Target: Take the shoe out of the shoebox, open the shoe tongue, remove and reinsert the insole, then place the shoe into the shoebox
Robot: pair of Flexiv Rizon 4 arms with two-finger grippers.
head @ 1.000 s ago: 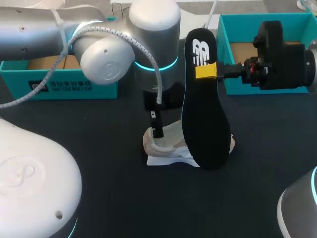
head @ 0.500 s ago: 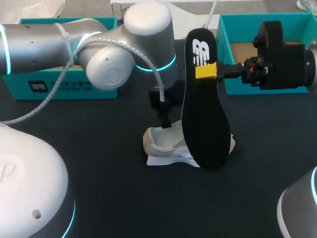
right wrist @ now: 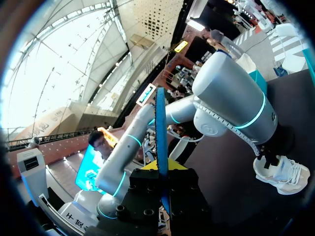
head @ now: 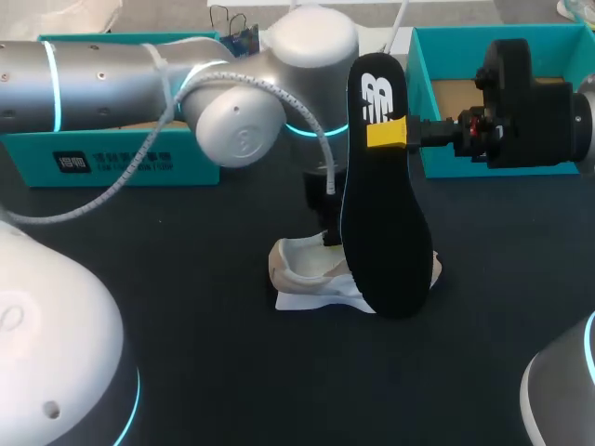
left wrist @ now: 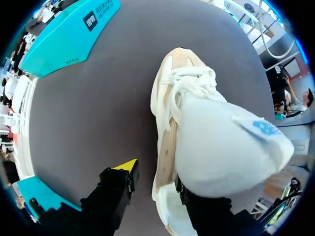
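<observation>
At 3 o'clock of shoe (head: 311, 269), R gripper (head: 383, 133) clamps insole (head: 383, 223) upright — feed toe-first. L gripper (left wrist: 153, 177) gapes astride shoe's side; pinch first.

Obstacles: insole (head: 386, 214) upright in the right pincer (head: 390, 133), hiding the right half of the shoe (head: 302, 265) in the head view. The left arm (head: 242, 130) spans the rear from the left, its pincer (left wrist: 153, 176) down at the shoe with fingers apart; left box (head: 112, 163) and right box (head: 444, 160) stand at the rear. Free room: bare bench (head: 232, 372) in front of and left of the shoe, between left base (head: 56, 344) and right base (head: 562, 390) at the front corners.
</observation>
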